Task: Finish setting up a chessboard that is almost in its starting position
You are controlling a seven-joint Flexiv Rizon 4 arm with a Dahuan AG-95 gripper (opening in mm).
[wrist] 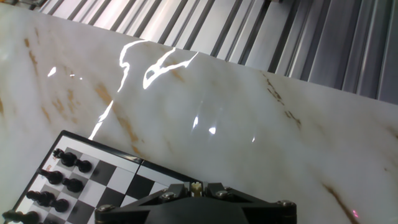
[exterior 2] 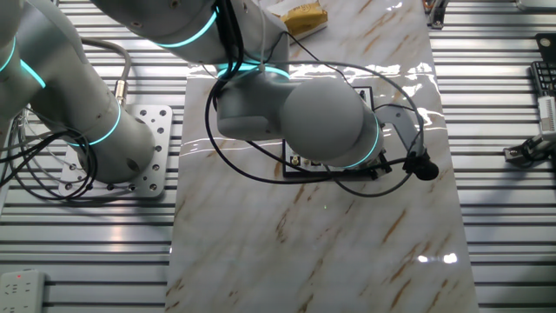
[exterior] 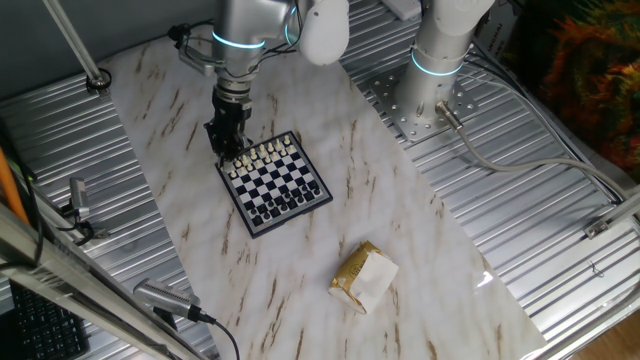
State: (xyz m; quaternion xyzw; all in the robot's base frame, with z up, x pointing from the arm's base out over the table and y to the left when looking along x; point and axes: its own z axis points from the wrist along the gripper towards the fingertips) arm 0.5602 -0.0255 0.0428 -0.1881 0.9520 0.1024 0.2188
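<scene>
The chessboard (exterior: 290,180) lies on the marble table, white pieces along its far edge and black pieces along its near edge. My gripper (exterior: 230,152) stands low over the board's far left corner, at the white rows. In the hand view the gripper (wrist: 196,189) has its two dark fingers closed on a small white chess piece (wrist: 196,185), whose top shows between them. The board's dark rim (wrist: 102,142) and several black pieces (wrist: 69,164) show at the lower left. In the other fixed view the arm hides nearly all of the board (exterior 2: 301,168).
A tan-and-white paper packet (exterior: 364,277) lies on the marble right of and nearer than the board; it also shows in the other fixed view (exterior 2: 304,16). The arm's base (exterior: 437,62) stands on ribbed metal at the back right. Cables run beside it.
</scene>
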